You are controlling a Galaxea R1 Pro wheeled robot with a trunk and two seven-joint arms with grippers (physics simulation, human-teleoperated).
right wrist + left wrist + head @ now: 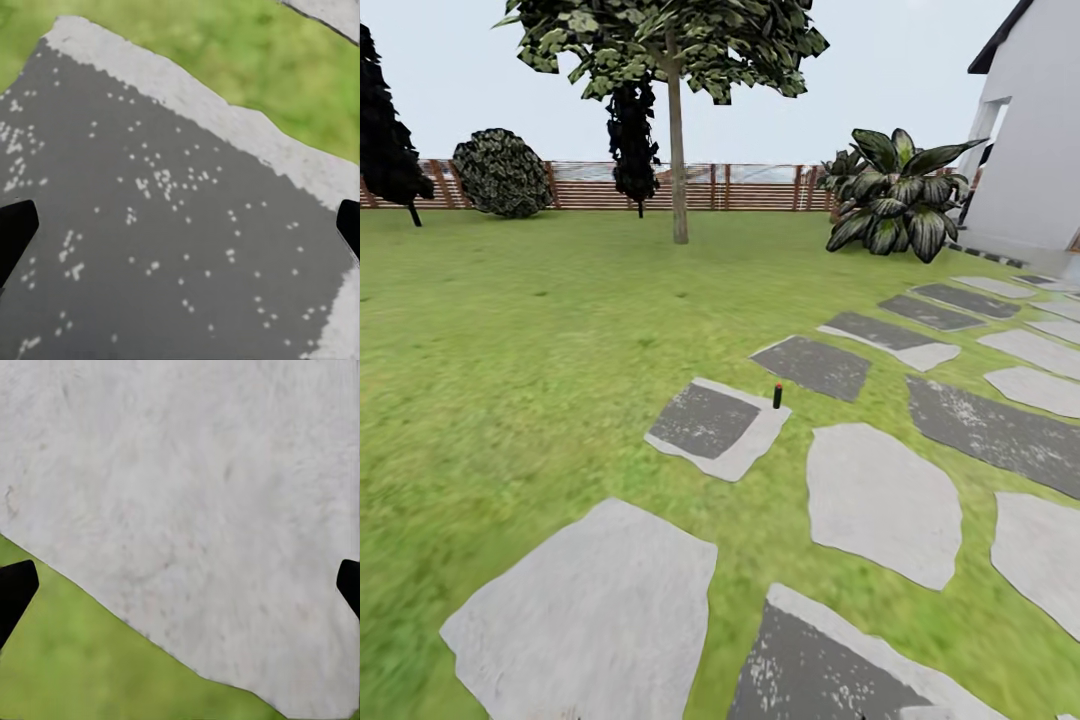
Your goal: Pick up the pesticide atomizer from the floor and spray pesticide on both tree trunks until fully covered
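Left gripper [180,585]: fingers wide apart, tips dark at both frame edges, pointed down at a pale paver [195,495] beside grass.
Right gripper [180,225]: fingers wide apart, over a dark speckled paver [150,225] with a pale rim.
Room: pavers run from the bottom to the right edge of the head view; open lawn [510,340] at left.
Atomizer [777,396]: small, dark, red-topped, upright at frame centre, on the pale corner of a paver.
Tree [678,150]: top centre, straight bare trunk, before the fence [760,187].
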